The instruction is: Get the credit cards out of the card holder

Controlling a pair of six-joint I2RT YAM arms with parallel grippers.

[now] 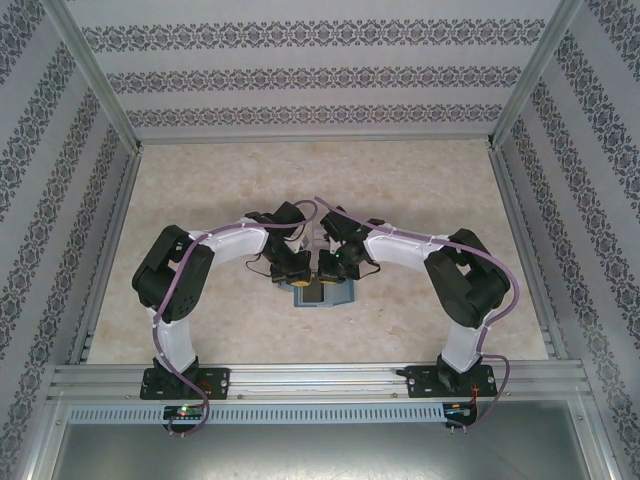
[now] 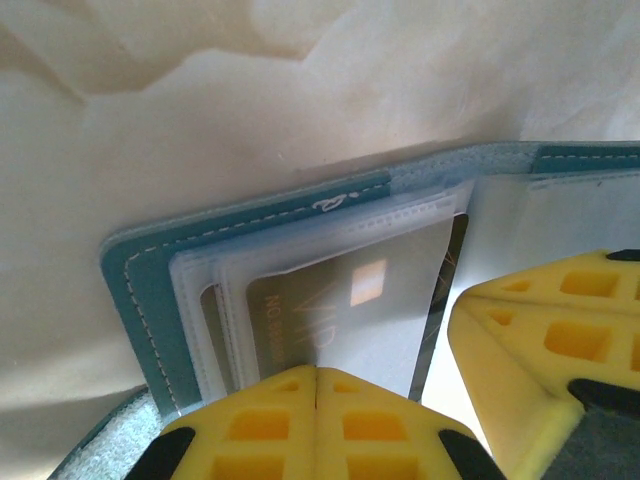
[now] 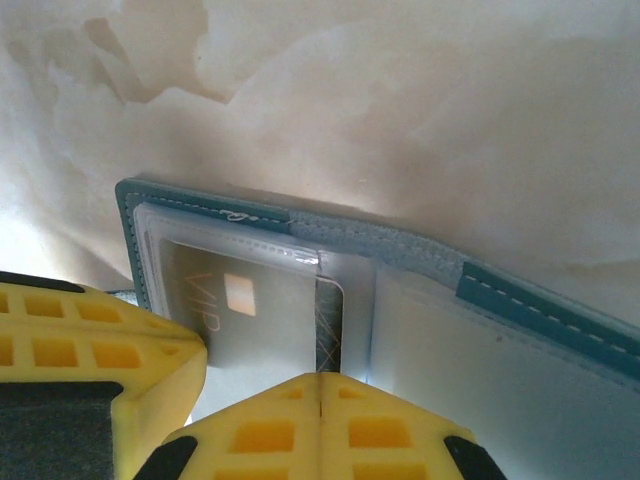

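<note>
Left pincer (image 1: 300, 272) and right pincer (image 1: 338, 268) meet nose to nose over the middle of the desk (image 1: 430, 190) in the top view, with both arms bent inward from the near edge. Just beneath them, slightly to the near side, the card holder (image 1: 340, 298) lies open and flat on the marbled surface. Patterned walls (image 1: 300, 70) stand on the left, far and right sides.

From the left wrist, the left pincer (image 2: 316, 372) is clenched, its yellow fingers pressed together with no gap. They sit at the near edge of the clear sleeves (image 2: 200, 300), and I cannot tell whether they nip anything thin there. The card holder (image 2: 140, 290) shows its teal border on the left and far sides. Inside one sleeve rests a credit card (image 2: 340, 300), greyish-gold, marked "VIP", with a small square chip. The right pincer (image 2: 540, 330) stands just to the right.

From the right wrist, the right pincer (image 3: 320, 378) is likewise clenched, its fingers tight together. Just beyond its tips a dark card (image 3: 328, 330) with thin gold lines sits between the two panels; I cannot tell whether they touch. The VIP card (image 3: 230, 300) lies in the left panel, with the pale grey-blue right panel (image 3: 480, 370) beside it. The left pincer (image 3: 90, 370) is at the left edge.
</note>
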